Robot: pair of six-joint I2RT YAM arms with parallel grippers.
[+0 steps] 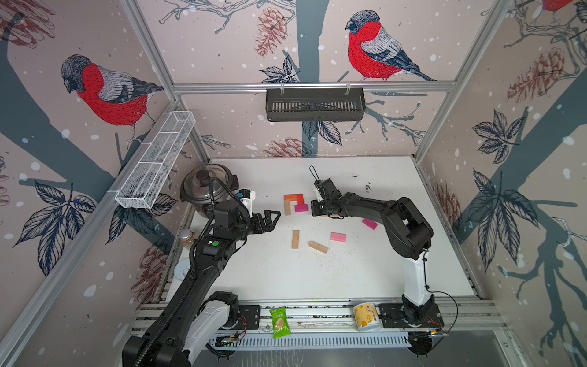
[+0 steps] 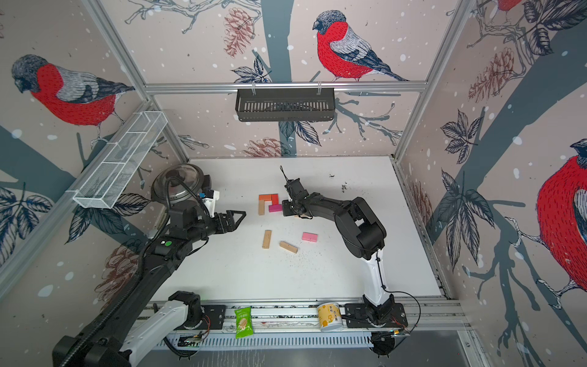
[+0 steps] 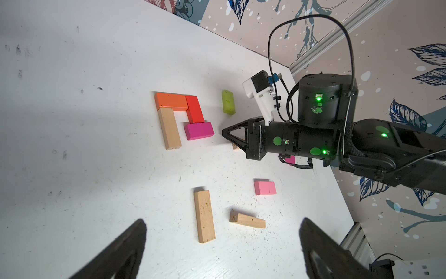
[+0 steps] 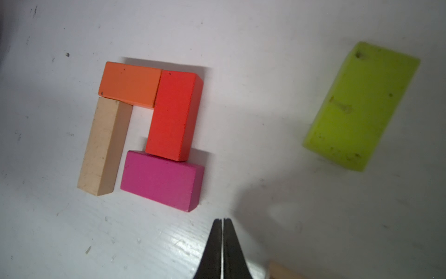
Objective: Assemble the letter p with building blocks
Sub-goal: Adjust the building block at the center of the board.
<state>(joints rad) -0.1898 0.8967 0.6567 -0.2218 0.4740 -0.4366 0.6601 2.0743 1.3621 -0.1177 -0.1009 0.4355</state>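
The left hand (image 1: pixel 272 219) is wide open and holds nothing. To its right on the bench (image 1: pixel 254 273) lies the letter p (image 1: pixel 298 199), half made from a tan block (image 4: pixel 102 147), an orange block (image 4: pixel 130 83), a red block (image 4: pixel 173 116) and a magenta block (image 4: pixel 160 180). The magenta block lies sideways, with one end pointing at the right hand (image 4: pixel 222 220). That hand is just beside it, pinched shut and empty. I think it is the nearer one for a push. The green packet (image 1: pixel 279 322) and the yellow cup (image 1: pixel 367 316) have writing too small to read.

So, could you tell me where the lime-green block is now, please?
In the wrist views, the lime-green block lies flat, alone, on the right arm's side of the red block.
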